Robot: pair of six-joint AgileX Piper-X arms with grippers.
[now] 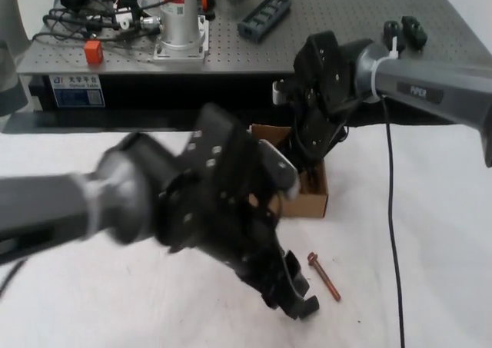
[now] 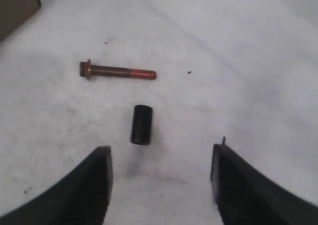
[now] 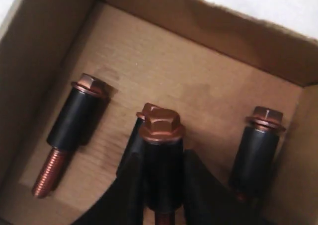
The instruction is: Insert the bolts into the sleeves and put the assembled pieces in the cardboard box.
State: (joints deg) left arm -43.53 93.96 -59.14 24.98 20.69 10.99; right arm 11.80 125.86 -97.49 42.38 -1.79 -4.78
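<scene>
A loose copper bolt (image 2: 117, 71) lies on the white cloth, with a bare black sleeve (image 2: 141, 124) on its side just short of it. My left gripper (image 2: 159, 180) hovers open over the cloth, the sleeve ahead of its gap. In the high view that gripper (image 1: 296, 302) sits beside the bolt (image 1: 323, 276). My right gripper (image 3: 161, 175) is down inside the cardboard box (image 3: 164, 66), shut on an assembled piece (image 3: 161, 135) held upright, bolt head up. Two assembled pieces (image 3: 74, 128) (image 3: 258, 148) lie on the box floor, and another is partly hidden behind the held one.
The cardboard box (image 1: 311, 203) stands on the cloth in the middle, the right arm (image 1: 330, 79) bent over it. Behind is a perforated metal bench (image 1: 323, 33) with cables, a silver post (image 1: 178, 18) and a black tray (image 1: 264, 15). A cable (image 1: 392, 210) hangs at right.
</scene>
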